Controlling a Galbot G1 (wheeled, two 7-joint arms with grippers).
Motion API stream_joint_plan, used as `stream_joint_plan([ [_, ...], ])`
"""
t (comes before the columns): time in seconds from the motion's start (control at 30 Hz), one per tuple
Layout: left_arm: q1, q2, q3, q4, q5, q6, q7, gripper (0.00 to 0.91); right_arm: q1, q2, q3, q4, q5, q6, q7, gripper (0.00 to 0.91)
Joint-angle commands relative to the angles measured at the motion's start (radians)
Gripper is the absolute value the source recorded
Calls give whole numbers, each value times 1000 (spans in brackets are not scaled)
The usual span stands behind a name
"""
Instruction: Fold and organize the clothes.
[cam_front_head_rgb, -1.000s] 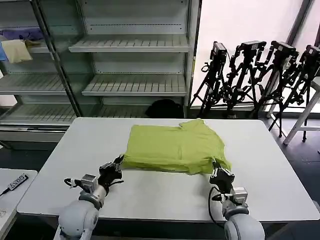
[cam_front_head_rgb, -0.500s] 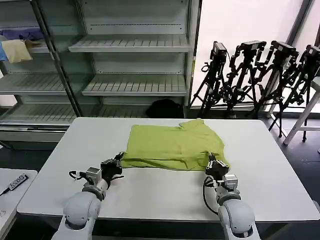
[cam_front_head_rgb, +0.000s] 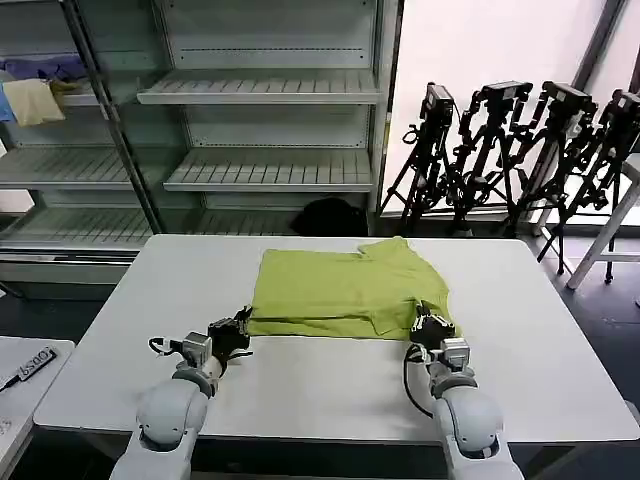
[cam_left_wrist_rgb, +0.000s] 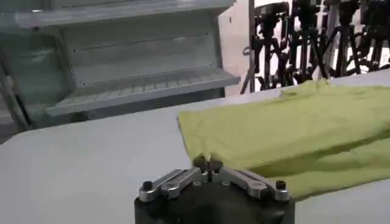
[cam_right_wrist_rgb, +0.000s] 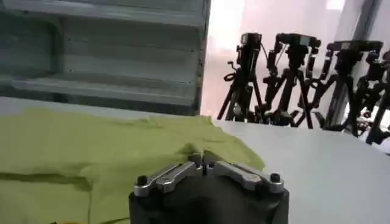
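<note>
Two grippers are at work, and we place both of them by the T-shirt (cam_front_head_rgb: 345, 295), which lies spread and partly folded on the white table (cam_front_head_rgb: 520, 330), toward the far half of it. Our left gripper (cam_front_head_rgb: 237, 328) sits low on the table at the shirt's near left corner; our right gripper (cam_front_head_rgb: 428, 327) sits at the shirt's near right corner, by the sleeve that bulges out there.

In the left wrist view the fingertips (cam_left_wrist_rgb: 207, 163) of the left gripper (cam_left_wrist_rgb: 208, 164) meet with no gap, and a small peak of the T-shirt's (cam_left_wrist_rgb: 286, 131) hem rises right at them, so we judge them closed on the fabric edge. In the right wrist view the right gripper (cam_right_wrist_rgb: 203, 161) has its tips pressed together the same way, with a ridge of the T-shirt (cam_right_wrist_rgb: 91, 149) drawn up to them; we read that as a pinch on the cloth too.

We judge the step in hand to be the grasp of the near hem, ahead of a fold away from us. The next move, as we see it, calls for both arms to lift together and level, carry the near edge over the shirt toward its far edge, and lay it down flat. If one corner rises faster than the other, the soft fabric could skew or bunch at the sleeve.
</note>
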Motion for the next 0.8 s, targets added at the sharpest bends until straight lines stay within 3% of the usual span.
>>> stream_joint_plan([
  [0.03, -5, -1, 0, 12, 20, -13, 7, 907, 15, 4, 1, -12, -5, -4, 4, 907],
  [0.43, -7, 2, -5, -55, -19, -14, -2, 907, 13, -16, 28, 23, 6, -23, 6, 907],
  [0.8, 28, -3, 6, -81, -17, -1, -6, 907, -97, -64, 96, 102, 19, -30, -28, 907],
])
